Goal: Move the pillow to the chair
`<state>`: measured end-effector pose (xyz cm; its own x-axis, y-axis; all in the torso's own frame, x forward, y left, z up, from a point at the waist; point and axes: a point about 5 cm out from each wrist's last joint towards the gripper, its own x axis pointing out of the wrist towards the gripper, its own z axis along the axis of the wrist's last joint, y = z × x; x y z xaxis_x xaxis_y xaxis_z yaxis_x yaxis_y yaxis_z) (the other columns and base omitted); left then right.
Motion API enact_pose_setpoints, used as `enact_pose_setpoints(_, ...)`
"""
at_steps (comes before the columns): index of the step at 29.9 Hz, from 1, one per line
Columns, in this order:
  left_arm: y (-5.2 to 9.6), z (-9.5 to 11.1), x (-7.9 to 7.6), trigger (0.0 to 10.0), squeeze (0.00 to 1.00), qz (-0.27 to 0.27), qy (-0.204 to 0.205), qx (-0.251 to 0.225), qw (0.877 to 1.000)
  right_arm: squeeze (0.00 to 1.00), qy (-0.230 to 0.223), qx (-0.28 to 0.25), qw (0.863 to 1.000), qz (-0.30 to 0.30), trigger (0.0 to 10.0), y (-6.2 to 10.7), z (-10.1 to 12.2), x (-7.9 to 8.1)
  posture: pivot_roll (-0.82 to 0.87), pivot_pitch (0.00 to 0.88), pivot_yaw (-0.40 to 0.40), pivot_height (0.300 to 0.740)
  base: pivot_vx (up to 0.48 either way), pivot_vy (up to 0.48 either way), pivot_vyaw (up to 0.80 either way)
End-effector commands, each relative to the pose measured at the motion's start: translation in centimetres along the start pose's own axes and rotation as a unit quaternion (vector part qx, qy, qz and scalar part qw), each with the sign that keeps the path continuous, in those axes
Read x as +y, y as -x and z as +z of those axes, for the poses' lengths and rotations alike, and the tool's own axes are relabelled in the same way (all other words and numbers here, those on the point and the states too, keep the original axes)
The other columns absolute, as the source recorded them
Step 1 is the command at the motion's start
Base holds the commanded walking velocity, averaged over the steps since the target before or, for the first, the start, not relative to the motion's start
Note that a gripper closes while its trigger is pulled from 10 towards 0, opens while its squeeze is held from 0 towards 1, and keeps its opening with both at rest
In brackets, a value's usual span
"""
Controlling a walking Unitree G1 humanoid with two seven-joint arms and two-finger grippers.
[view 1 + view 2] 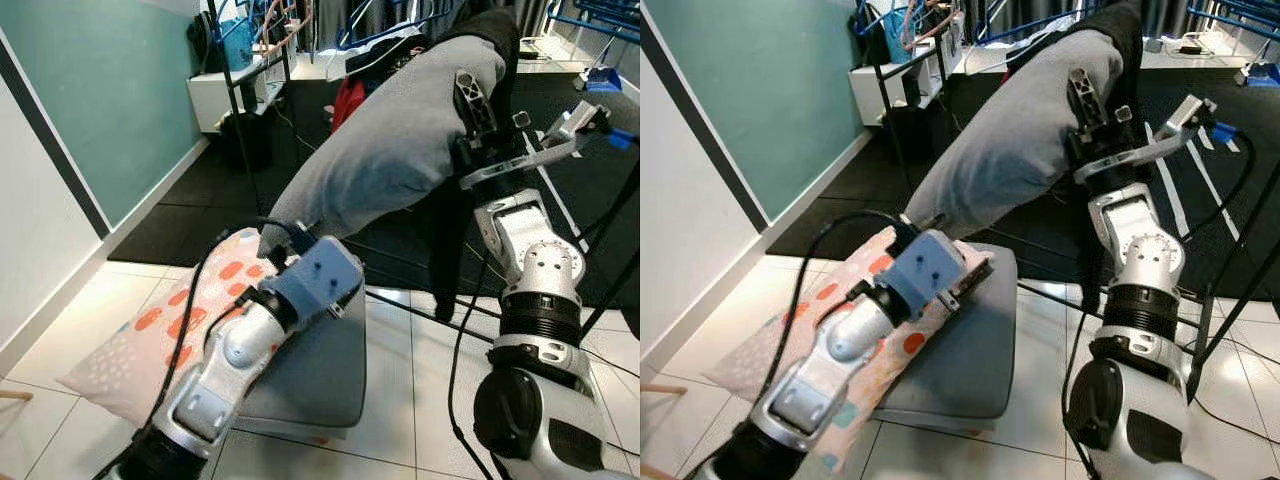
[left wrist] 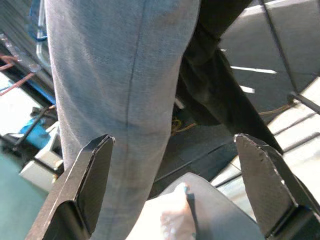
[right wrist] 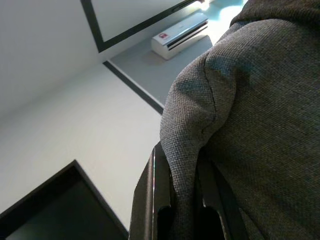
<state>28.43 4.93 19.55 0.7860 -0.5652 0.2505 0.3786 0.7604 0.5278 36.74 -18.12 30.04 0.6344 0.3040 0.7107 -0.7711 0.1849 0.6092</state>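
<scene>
A long grey pillow (image 1: 400,140) hangs tilted in the air, its upper end at the top right. My right gripper (image 1: 472,105) is shut on that upper end; the right wrist view shows both fingers (image 3: 155,200) pinching a fold of the grey fabric (image 3: 260,125). My left gripper (image 2: 172,145) stands open by the pillow's lower end (image 2: 125,90), one finger against the cloth, the other apart. A grey square seat cushion (image 1: 325,375) lies low under my left arm.
A patterned pillow with orange spots (image 1: 150,340) lies on the grey seat, sticking out over its left side. A black metal frame (image 1: 235,90) and dark fabric (image 1: 495,30) stand behind the grey pillow. A teal wall (image 1: 100,90) runs along the left. Cables cross the floor.
</scene>
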Motion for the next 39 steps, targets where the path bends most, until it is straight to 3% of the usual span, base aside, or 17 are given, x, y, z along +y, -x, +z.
enact_pose_setpoints(1,0.1,-0.6,0.3,10.0,1.00,0.020,-0.007,0.010,1.000,0.00,-0.005,0.000,0.997,0.078,10.0,-2.1,-0.1,2.9,-0.23,0.000,0.028,0.740,0.000,0.000,0.00)
enact_pose_setpoints(9,-1.0,0.1,2.3,10.0,1.00,0.114,-0.005,-0.010,0.993,0.00,-0.037,0.051,0.991,0.118,10.0,-1.8,-2.9,4.2,-0.24,0.000,0.030,0.740,0.000,0.000,0.00)
enact_pose_setpoints(22,-0.7,0.5,3.7,10.0,1.00,0.174,-0.025,-0.021,0.984,0.00,-0.053,0.051,0.990,0.118,10.0,-1.7,-3.4,4.6,-0.24,0.000,0.029,0.740,0.000,0.000,0.00)
enact_pose_setpoints(23,-0.6,0.3,3.6,10.0,0.00,0.174,-0.027,-0.018,0.984,0.00,-0.061,0.053,0.989,0.121,10.0,-1.7,-3.7,4.8,-0.25,0.000,0.030,0.740,0.000,0.000,0.00)
enact_pose_setpoints(29,-0.8,0.0,3.9,10.0,0.00,0.190,-0.047,-0.019,0.980,0.00,-0.085,0.068,0.985,0.131,10.0,-2.1,-4.8,6.1,-0.25,0.000,0.030,0.740,0.000,0.000,0.00)
enact_pose_setpoints(39,-2.1,-0.4,3.6,10.0,0.00,0.181,-0.047,-0.021,0.982,0.00,-0.138,0.095,0.975,0.146,10.0,-2.5,-7.4,8.1,-0.27,0.000,0.033,0.740,0.000,0.000,0.00)
